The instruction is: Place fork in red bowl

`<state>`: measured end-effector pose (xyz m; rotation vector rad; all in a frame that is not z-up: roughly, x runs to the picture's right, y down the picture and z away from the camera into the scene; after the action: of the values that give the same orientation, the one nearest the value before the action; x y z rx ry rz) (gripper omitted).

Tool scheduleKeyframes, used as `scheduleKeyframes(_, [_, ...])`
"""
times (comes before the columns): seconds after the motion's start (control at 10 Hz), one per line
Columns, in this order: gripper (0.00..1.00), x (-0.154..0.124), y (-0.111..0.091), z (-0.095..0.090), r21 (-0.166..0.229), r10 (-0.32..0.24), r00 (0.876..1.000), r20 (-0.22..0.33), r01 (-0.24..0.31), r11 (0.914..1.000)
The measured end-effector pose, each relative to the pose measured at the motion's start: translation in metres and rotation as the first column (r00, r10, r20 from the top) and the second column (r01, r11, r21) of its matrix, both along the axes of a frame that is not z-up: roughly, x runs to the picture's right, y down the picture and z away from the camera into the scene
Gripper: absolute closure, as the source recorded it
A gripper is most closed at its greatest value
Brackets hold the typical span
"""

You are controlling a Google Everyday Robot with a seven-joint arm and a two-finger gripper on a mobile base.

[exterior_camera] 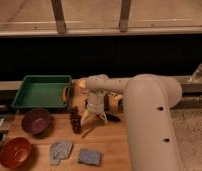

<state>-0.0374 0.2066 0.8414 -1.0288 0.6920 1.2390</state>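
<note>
The fork is a thin dull metal utensil lying on the wooden table just in front of my gripper's left finger. My gripper points down at the table over the fork's far end, its pale fingers spread apart with nothing held. The red bowl sits at the table's front left corner, well to the left of the gripper, and looks empty.
A dark purple bowl sits behind the red bowl. A green tray stands at the back left. A dark brown lumpy object lies left of the gripper, a black-handled utensil lies right. Two grey-blue sponges lie in front.
</note>
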Motion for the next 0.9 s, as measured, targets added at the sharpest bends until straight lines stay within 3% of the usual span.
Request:
scheduleKeyframes(0.2, [0.25,-0.01,0.001,0.004,-0.001,-0.024,1.0,0.014,0.024,0.9997])
scheduleKeyframes(0.5, [0.57,-0.017,-0.001,0.015,0.015,-0.077,0.997,-0.003,0.077,0.9969])
scheduleKeyframes(0.9, [0.94,-0.015,-0.004,0.014,0.016,-0.075,0.997,-0.005,0.075,0.9971])
